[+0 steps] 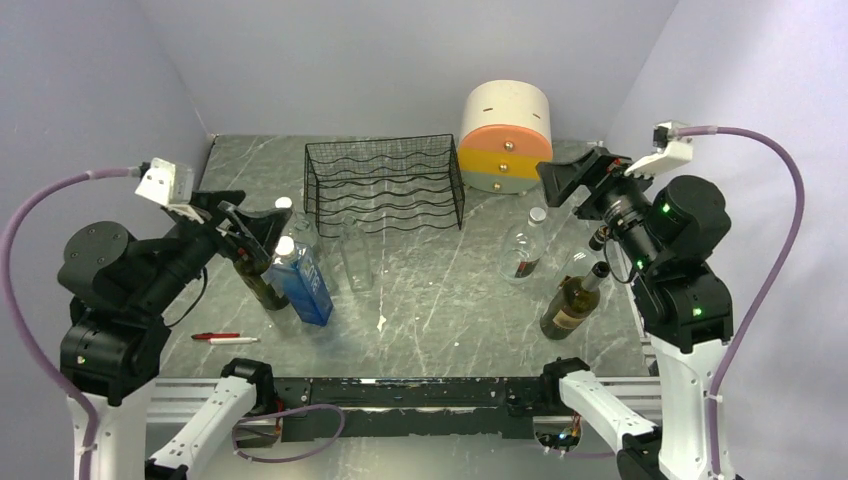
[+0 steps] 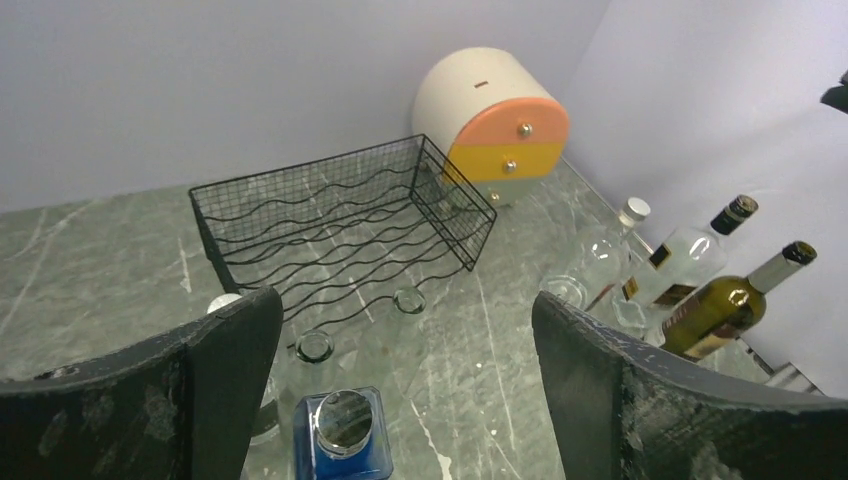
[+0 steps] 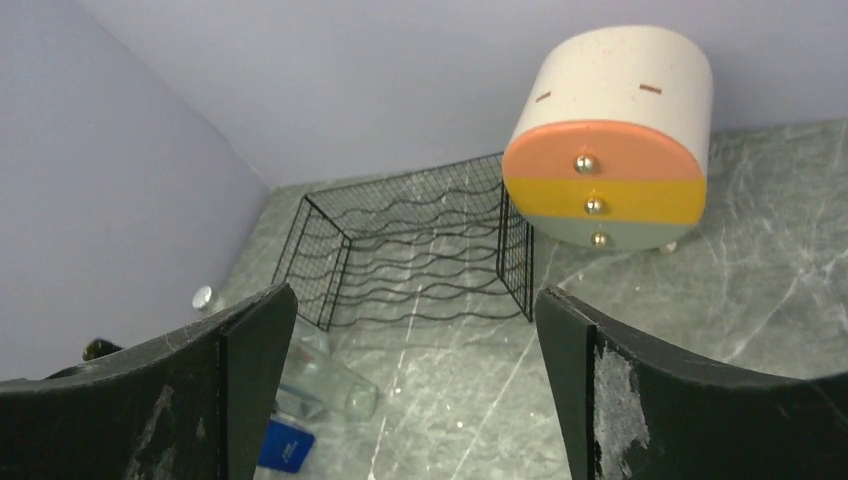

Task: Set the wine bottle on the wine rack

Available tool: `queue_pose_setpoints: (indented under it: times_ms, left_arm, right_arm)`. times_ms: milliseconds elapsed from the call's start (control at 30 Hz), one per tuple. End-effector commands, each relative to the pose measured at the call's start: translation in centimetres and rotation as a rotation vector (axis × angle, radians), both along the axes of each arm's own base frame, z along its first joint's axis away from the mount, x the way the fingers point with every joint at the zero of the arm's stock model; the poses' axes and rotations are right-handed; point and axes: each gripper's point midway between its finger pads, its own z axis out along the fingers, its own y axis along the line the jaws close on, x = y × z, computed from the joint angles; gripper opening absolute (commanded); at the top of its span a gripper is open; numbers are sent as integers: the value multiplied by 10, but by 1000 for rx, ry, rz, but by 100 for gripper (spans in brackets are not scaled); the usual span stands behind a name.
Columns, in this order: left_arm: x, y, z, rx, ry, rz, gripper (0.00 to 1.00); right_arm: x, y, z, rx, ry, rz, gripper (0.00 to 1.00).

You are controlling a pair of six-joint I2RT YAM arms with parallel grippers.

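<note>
Near the table's right edge stands the wine bottle (image 1: 571, 306), its label unreadable, well apart from the rack (image 1: 385, 187) at the back. Left gripper (image 2: 405, 300) and right gripper (image 3: 415, 293) jaws are spread, holding nothing.

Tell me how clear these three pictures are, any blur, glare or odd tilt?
Top view: even soft light, sharp throughout, only faint shadows under the wine rack. Left wrist view: its dark fingers loom soft in front; a small glint on the green wine bottle. Right wrist view: tilted, so the drawer unit leans.
</note>
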Motion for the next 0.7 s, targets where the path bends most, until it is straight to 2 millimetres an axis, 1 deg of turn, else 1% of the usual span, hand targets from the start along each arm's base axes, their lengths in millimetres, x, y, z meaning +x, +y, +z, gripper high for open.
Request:
queue_pose_setpoints:
  times_ms: [0, 67, 200, 233, 333, 400, 500, 567, 600, 667]
  left_arm:
    - [-2, -18, 6, -28, -55, -107, 99]
    - [0, -25, 3, -30, -64, -152, 99]
    - [-1, -37, 4, -21, -103, -236, 99]
    - [-1, -39, 4, -20, -110, -244, 99]
    - [4, -39, 5, -24, -111, -245, 100]
    - [7, -39, 4, -27, -103, -240, 100]
    - [12, -37, 2, -29, -103, -219, 100]
    - [17, -33, 1, -29, -104, -187, 100]
    - [19, -31, 1, -27, -106, -172, 100]
    - [21, -28, 2, -22, -118, -149, 99]
  right_arm:
    - [1, 12, -26, -27, 63, 79, 96]
    - [4, 20, -37, -43, 83, 132, 96]
    - [2, 48, -54, -76, 86, 318, 93]
    - [2, 56, -58, -89, 86, 375, 91]
    - [-5, 86, -62, -92, 61, 607, 88]
    - [-4, 97, -64, -76, 38, 684, 87]
    - [4, 110, -67, -67, 6, 728, 87]
    - [7, 126, -70, -74, -3, 744, 87]
    - [9, 138, -71, -84, -6, 743, 86]
    - [13, 159, -74, -99, -15, 701, 84]
